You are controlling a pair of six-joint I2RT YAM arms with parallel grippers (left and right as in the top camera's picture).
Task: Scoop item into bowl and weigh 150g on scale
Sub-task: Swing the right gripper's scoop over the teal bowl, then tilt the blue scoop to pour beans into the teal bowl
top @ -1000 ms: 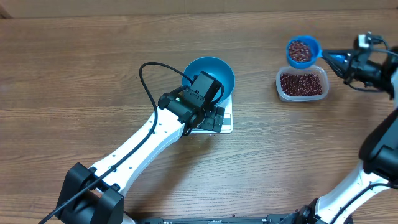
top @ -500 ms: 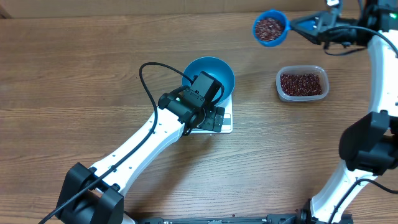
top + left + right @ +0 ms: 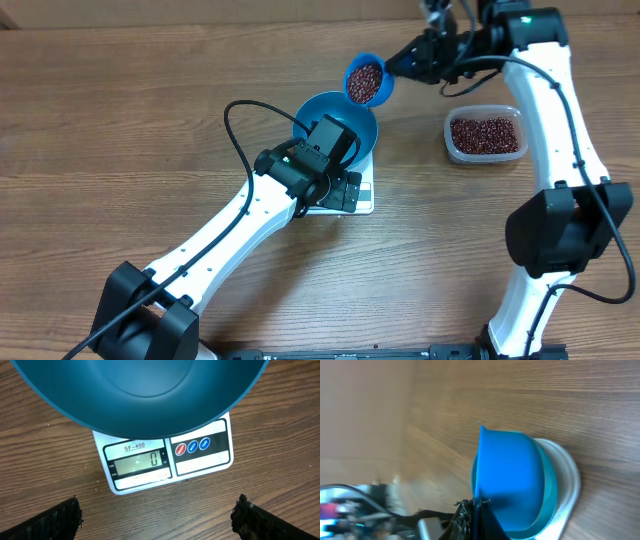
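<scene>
The round blue bowl (image 3: pixel 355 115) stands on the white scale (image 3: pixel 362 196), and the left wrist view shows the bowl (image 3: pixel 145 390) with nothing in it and the scale's display (image 3: pixel 137 464) reading zero. My left gripper (image 3: pixel 338 138) hovers open over the scale's front, fingers (image 3: pixel 60 520) wide apart above bare wood. My right gripper (image 3: pixel 408 60) is shut on the handle of a small blue scoop (image 3: pixel 368 80) filled with red-brown beans, held over the bowl's far rim. In the right wrist view the scoop (image 3: pixel 510 475) hides much of the bowl (image 3: pixel 549 490).
A clear plastic tub (image 3: pixel 485 135) holding more beans sits on the table to the right of the scale. The left arm's black cable (image 3: pixel 235 130) loops over the table left of the bowl. The table's far edge runs close behind the scoop.
My right arm has carried the loaded scoop from above the tub up and leftward to the bowl's far rim. The left arm, bowl and scale have not moved.
</scene>
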